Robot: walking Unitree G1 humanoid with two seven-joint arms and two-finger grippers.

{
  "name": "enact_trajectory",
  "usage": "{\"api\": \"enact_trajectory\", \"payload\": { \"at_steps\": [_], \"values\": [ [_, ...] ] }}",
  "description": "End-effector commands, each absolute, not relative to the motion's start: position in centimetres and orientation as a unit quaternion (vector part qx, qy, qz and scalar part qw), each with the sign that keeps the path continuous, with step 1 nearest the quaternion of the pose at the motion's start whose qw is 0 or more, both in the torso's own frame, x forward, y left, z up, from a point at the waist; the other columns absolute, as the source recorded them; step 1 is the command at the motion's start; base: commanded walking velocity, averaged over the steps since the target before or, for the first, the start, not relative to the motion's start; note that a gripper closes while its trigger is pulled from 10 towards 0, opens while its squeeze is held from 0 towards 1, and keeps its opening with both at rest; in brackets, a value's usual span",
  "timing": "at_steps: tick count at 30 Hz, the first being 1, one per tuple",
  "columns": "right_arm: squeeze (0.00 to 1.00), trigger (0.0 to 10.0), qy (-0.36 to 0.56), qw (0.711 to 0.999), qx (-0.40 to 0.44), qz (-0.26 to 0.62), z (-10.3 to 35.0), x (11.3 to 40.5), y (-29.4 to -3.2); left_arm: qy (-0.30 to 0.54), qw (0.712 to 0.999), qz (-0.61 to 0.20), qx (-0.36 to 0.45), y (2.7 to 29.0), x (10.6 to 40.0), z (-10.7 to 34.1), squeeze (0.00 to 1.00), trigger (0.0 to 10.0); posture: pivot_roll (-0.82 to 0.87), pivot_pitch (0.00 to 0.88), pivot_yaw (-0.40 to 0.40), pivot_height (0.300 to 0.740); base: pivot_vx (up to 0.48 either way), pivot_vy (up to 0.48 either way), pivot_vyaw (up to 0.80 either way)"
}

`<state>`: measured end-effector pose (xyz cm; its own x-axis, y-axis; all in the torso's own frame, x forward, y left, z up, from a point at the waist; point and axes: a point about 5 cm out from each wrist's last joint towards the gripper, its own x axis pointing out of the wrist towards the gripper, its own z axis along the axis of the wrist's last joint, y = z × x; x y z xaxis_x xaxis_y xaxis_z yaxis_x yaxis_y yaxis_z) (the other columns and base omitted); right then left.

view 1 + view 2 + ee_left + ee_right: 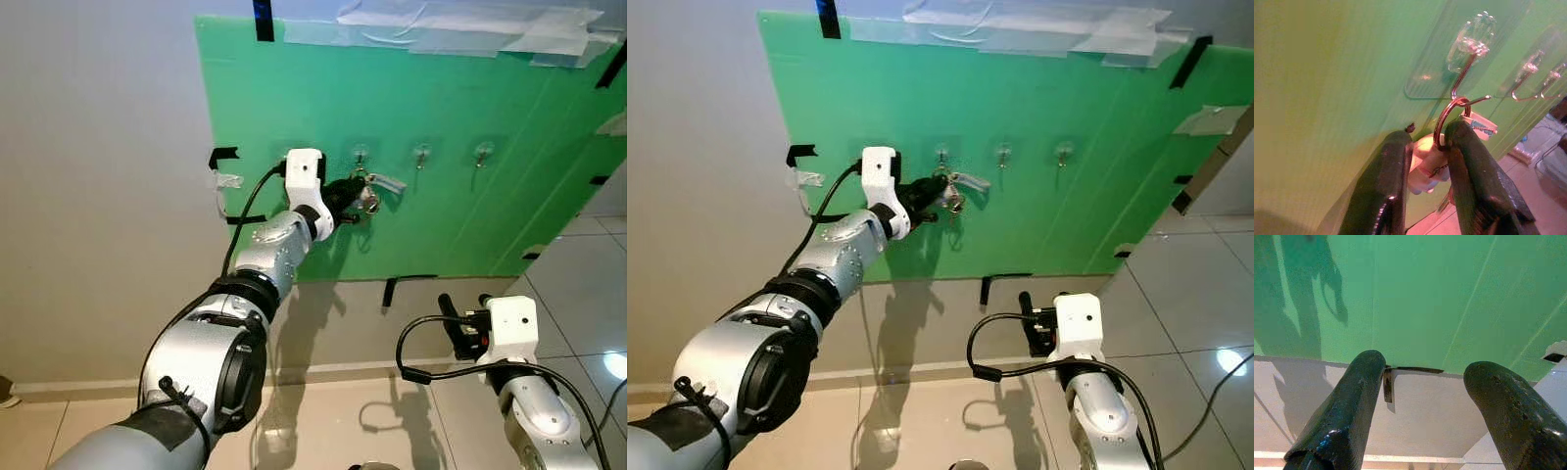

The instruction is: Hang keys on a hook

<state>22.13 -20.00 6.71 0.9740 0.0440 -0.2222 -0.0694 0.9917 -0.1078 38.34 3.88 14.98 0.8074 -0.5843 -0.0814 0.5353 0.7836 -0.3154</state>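
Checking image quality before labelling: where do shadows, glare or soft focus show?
Left eye view: arm shadows on the wall below the green board; glare on the floor tiles. Left wrist view: left gripper fingers soft, the key ring and hook sharper.

Left gripper (355, 204) raised to a wall board (470, 176); right gripper (1425, 401) low, below the board.

A board is fixed on the wall (98, 196), with a row of hooks (422, 154) across its middle. The left fingers (1386, 186) reach up to the leftmost hook (1465, 73) of the row. Between those fingers sit the keys (1425, 164), and the key ring (1447, 115) rises from the fingertips onto that hook's prong. A tag (1478, 123) lies just beyond the fingers, beside the ring. The other hooks line up to the right of the fingers. The right fingers (1347, 416) point at the wall under the board's lower edge, well apart from the hooks, with floor (323, 421) beneath.
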Motion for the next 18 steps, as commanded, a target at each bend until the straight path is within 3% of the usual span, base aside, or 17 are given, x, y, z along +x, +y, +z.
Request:
{"api": "enact_trajectory", "payload": {
  "at_steps": [1, 8, 18],
  "values": [
    [0.00, 10.0, 0.108, 0.992, -0.057, 0.033, 6.8, 22.4, -19.8, 0.123, 0.943, -0.289, -0.111, 4.1, 38.0, 13.6, 1.00, 10.0, -0.22, 0.000, -0.014, 0.740, 0.000, 0.000, 0.00],
    [0.00, 10.0, 0.100, 0.993, -0.048, 0.036, 6.8, 23.2, -19.1, 0.068, 0.959, -0.275, -0.020, 5.4, 38.3, 14.3, 1.00, 10.0, -0.19, 0.000, 0.002, 0.740, 0.000, 0.000, 0.00],
    [0.00, 10.0, 0.093, 0.994, -0.038, 0.039, 6.4, 24.1, -18.6, 0.041, 0.955, -0.292, 0.016, 7.1, 37.3, 13.6, 1.00, 10.0, -0.14, 0.000, 0.021, 0.740, 0.000, 0.000, 0.00]
  ]
}}
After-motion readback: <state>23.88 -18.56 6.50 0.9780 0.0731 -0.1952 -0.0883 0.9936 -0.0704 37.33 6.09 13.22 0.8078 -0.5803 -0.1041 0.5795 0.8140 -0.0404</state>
